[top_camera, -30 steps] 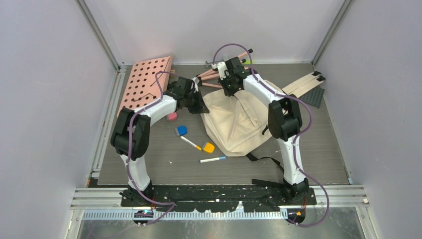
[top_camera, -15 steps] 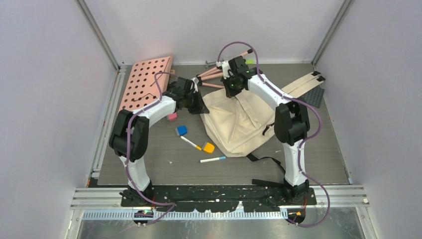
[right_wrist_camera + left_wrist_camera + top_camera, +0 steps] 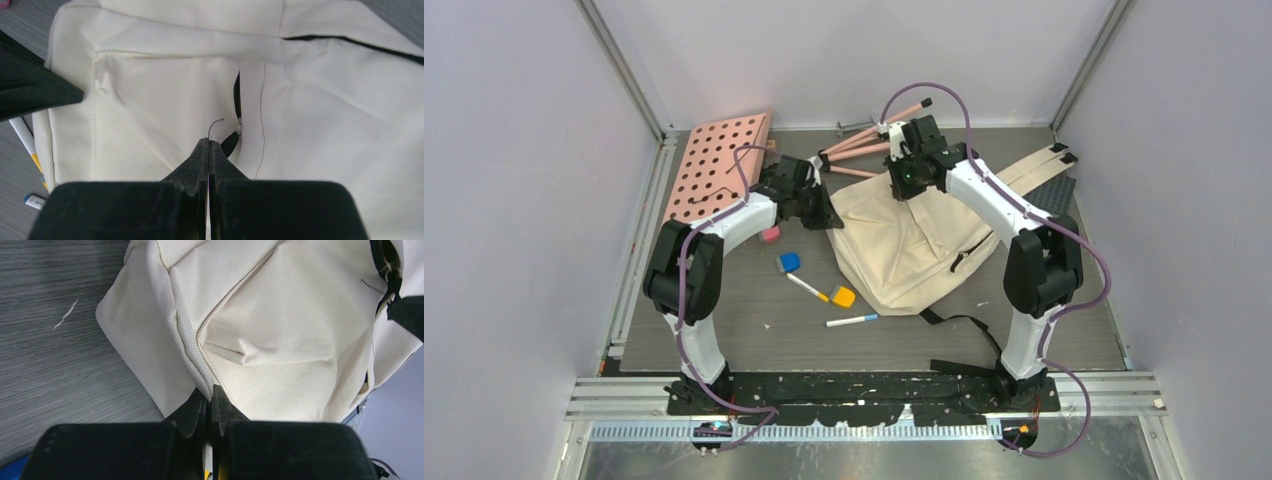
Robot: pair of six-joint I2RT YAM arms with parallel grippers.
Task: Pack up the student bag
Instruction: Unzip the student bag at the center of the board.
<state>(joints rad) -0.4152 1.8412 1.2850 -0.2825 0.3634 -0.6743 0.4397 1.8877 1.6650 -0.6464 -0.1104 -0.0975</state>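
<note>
Cream cloth of the student bag [image 3: 914, 245] lies flat on the bench [image 3: 754, 340], a little right of the middle and reaching toward the far edge. Compared with one second ago, the right arm is swung further toward the right edge: its elbow stands more outward, and the right pincer [image 3: 906, 178] is displaced to the right along the far part of the bag. The bag itself keeps nearly the same outline. The left pincer [image 3: 827, 214] is where it was, at the bag's far left corner, pressed together on a seam of the cloth; the left wrist view shows this seam running in between its tips. The right pincer is also pressed together. The black zipper pull [image 3: 230, 141] sits just beside its tips, and I cannot tell whether it pinches the pull or only touches it. I judge that the left side anchors the bag while the right tries to draw the zipper open. Packing seems not yet begun: the white marker [image 3: 852, 321] and the orange block [image 3: 843, 297] lie on the bench, just beside the bag's left side.
</note>
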